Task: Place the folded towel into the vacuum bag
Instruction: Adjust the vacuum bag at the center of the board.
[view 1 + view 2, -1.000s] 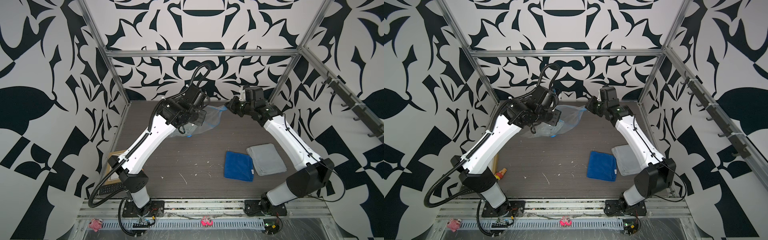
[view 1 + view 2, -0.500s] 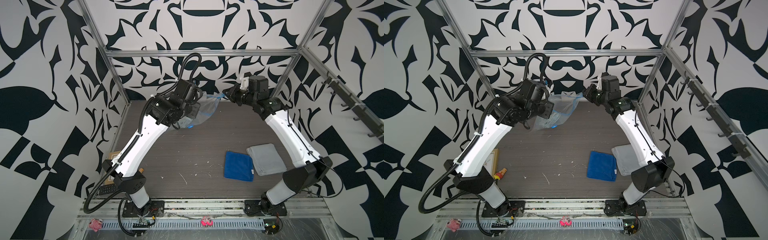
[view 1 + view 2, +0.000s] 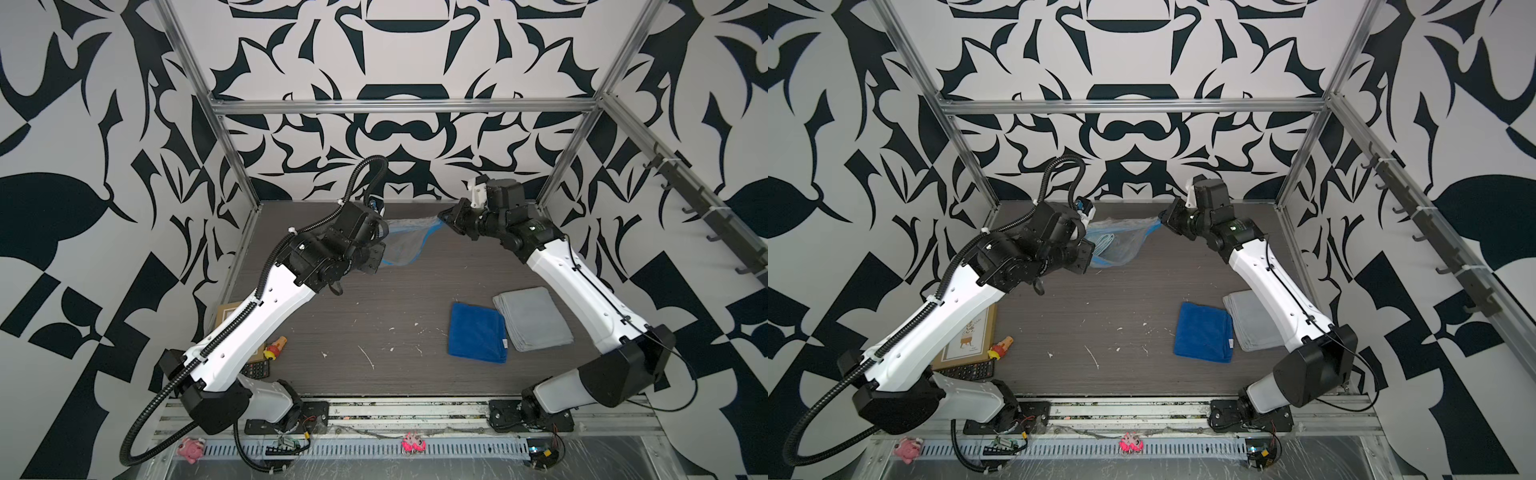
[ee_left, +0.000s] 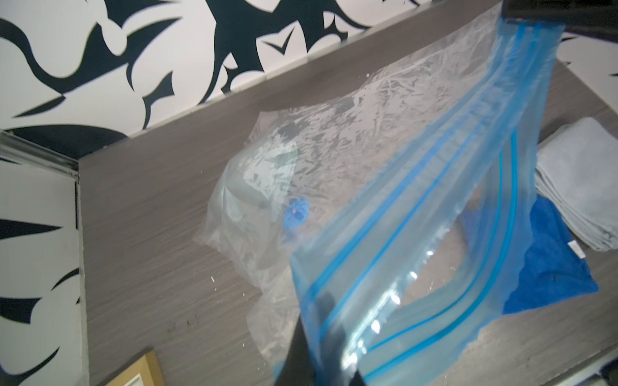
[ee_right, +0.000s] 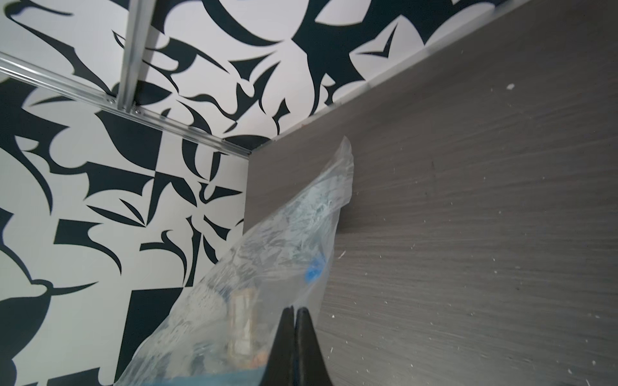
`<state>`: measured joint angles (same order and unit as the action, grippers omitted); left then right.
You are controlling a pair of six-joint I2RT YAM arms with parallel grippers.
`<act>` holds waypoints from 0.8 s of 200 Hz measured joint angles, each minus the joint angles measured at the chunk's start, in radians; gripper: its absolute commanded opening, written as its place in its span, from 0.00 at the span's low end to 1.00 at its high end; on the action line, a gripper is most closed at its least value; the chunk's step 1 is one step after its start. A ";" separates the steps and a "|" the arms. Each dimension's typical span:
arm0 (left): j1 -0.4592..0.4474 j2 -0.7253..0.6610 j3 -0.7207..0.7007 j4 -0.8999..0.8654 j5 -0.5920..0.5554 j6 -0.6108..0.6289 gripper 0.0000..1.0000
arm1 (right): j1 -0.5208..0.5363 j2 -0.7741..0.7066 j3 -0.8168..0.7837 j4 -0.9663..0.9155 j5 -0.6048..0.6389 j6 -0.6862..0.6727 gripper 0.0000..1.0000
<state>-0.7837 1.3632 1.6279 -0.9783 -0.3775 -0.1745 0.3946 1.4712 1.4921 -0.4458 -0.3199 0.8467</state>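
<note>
The dark grey wood-grain table [image 3: 374,316] fills the floor of the patterned booth. Above its far edge the vacuum bag [image 3: 405,243] hangs stretched between the two arms, its clear, crinkly body sagging toward the table. The right gripper [image 5: 294,309] is pinched closed on one corner of the blue zip strip [image 4: 434,207]. The left gripper [image 4: 322,310] is clamped on the same strip's other end, one dark finger showing through the plastic. The bag's mouth gapes slightly along the strip.

Near the right arm the folded grey towel [image 3: 534,318] lies flat on the table. The folded blue towel [image 3: 478,332] lies just beside it, their edges touching, well apart from the bag. By the left arm's base a wooden picture frame [image 3: 971,336] holds a print of a potted plant with a line of writing too small to read. A dark keypad device [image 3: 973,369] lies at its near edge, with a small red-and-yellow toy [image 3: 1001,347] beside them. The round blue valve cap [image 4: 296,214] sits on the bag's lower body. A white label [image 4: 577,250] sticks out from the blue towel's edge, its print illegible.
</note>
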 measured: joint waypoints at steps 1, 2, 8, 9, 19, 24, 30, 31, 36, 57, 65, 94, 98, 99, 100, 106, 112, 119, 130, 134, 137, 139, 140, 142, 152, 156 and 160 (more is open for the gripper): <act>0.000 -0.002 -0.006 0.000 0.000 -0.002 0.00 | 0.001 -0.001 -0.003 0.000 0.000 0.000 0.00; 0.000 -0.005 -0.009 0.000 0.000 -0.002 0.00 | 0.002 -0.002 -0.006 0.000 0.001 0.000 0.00; 0.000 -0.017 -0.034 0.000 0.000 -0.008 0.00 | 0.011 -0.009 -0.029 0.000 0.002 0.000 0.00; 0.000 -0.019 -0.038 0.000 0.000 -0.010 0.00 | 0.011 -0.009 -0.029 0.000 0.002 0.000 0.00; 0.000 -0.037 -0.078 -0.002 0.005 -0.023 0.00 | 0.026 -0.023 -0.068 0.003 0.008 0.000 0.00; 0.000 -0.045 -0.095 -0.002 0.008 -0.029 0.00 | 0.032 -0.030 -0.086 0.004 0.011 0.000 0.00; 0.000 -0.052 -0.115 -0.003 0.014 -0.040 0.00 | 0.037 -0.037 -0.104 0.003 0.014 0.000 0.00; 0.000 -0.053 -0.119 -0.005 0.015 -0.042 0.00 | 0.038 -0.038 -0.106 0.004 0.015 0.000 0.00; -0.001 -0.062 -0.141 -0.006 0.024 -0.057 0.00 | 0.042 -0.045 -0.124 0.006 0.021 0.000 0.00; -0.008 -0.098 -0.235 -0.005 0.079 -0.133 0.00 | 0.059 -0.064 -0.185 0.019 0.039 0.000 0.00; -0.015 -0.112 -0.275 -0.002 0.103 -0.167 0.00 | 0.066 -0.068 -0.202 0.024 0.048 0.000 0.00; -0.045 -0.134 -0.413 0.015 0.166 -0.278 0.00 | 0.092 -0.066 -0.254 0.036 0.075 0.000 0.00; -0.048 -0.134 -0.430 0.018 0.172 -0.291 0.00 | 0.094 -0.064 -0.259 0.037 0.077 0.000 0.00; -0.049 -0.134 -0.433 0.018 0.174 -0.294 0.00 | 0.095 -0.064 -0.260 0.037 0.078 0.000 0.00; -0.050 -0.134 -0.436 0.019 0.175 -0.296 0.00 | 0.096 -0.063 -0.262 0.037 0.078 0.000 0.00; -0.055 -0.134 -0.457 0.025 0.183 -0.312 0.00 | 0.100 -0.059 -0.269 0.039 0.080 0.000 0.03; -0.058 -0.134 -0.475 0.031 0.190 -0.326 0.00 | 0.103 -0.055 -0.275 0.040 0.081 0.000 0.05; -0.062 -0.134 -0.495 0.037 0.197 -0.341 0.00 | 0.107 -0.047 -0.282 0.040 0.082 0.000 0.09; -0.065 -0.134 -0.520 0.047 0.204 -0.358 0.00 | 0.110 -0.037 -0.291 0.040 0.089 -0.001 0.20; -0.066 -0.134 -0.528 0.044 0.203 -0.363 0.00 | 0.110 -0.034 -0.294 0.040 0.103 0.005 0.24; -0.066 -0.134 -0.533 0.042 0.204 -0.366 0.00 | 0.109 -0.032 -0.297 0.040 0.111 -0.006 0.27; -0.066 -0.136 -0.540 0.038 0.204 -0.370 0.00 | 0.108 -0.031 -0.298 0.040 0.117 -0.003 0.29; -0.066 -0.136 -0.542 0.038 0.204 -0.370 0.00 | 0.107 -0.031 -0.298 0.040 0.119 0.000 0.30; -0.066 -0.136 -0.546 0.035 0.204 -0.372 0.00 | 0.104 -0.030 -0.300 0.040 0.125 0.006 0.32; -0.066 -0.137 -0.570 0.027 0.205 -0.380 0.00 | 0.095 -0.028 -0.307 0.039 0.151 -0.007 0.41; -0.066 -0.137 -0.576 0.026 0.206 -0.381 0.00 | 0.093 -0.029 -0.309 0.039 0.159 0.002 0.44; -0.066 -0.137 -0.584 0.025 0.207 -0.383 0.00 | 0.089 -0.029 -0.310 0.037 0.170 0.000 0.48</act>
<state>-0.8494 1.2266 1.0439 -0.9535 -0.1703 -0.5575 0.4839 1.4422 1.1824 -0.4091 -0.1501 0.8471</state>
